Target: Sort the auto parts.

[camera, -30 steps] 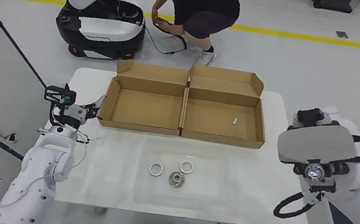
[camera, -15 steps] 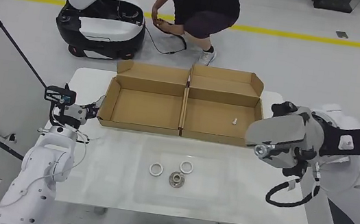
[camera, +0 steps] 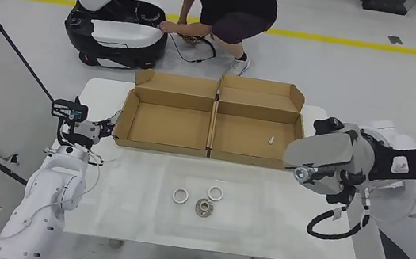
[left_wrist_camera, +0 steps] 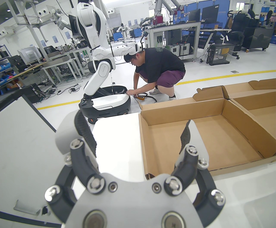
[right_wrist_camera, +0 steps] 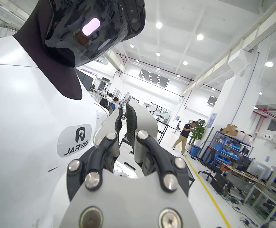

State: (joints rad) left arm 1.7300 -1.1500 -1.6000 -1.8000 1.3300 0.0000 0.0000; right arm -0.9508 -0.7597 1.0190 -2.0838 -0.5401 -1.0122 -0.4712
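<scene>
left gripper (left_wrist_camera: 133, 117): jaws spread wide, nothing in them. It sits at the left edge of the worktop (camera: 297, 238), just beside the outer side wall of the left box (camera: 165, 123).
right gripper (right_wrist_camera: 124, 107): jaws nearly closed, pinching a small threaded metal part (right_wrist_camera: 123, 112) at the tips. The gripper is tilted up towards the robot's head.
right arm (camera: 328, 154): raised over the right side of the worktop, near the front right corner of the right box (camera: 239, 138).
left box: open cardboard tray on the far half of the worktop, back flap standing up.
right box: same kind of tray, side by side with the left box and sharing a wall with it. A small white part (camera: 270, 140) lies on its floor, right of centre.
left white ring (camera: 180, 196): flat on the worktop, in front of the boxes, about mid-width.
right white ring (camera: 216, 193): flat, near the left one and a bit closer to the boxes.
grey metal disc (camera: 203, 206): between the two rings, slightly nearer the robot and close to the right ring. Can't tell if they touch.
loose parts vs grippers: all three lie well apart from both.
</scene>
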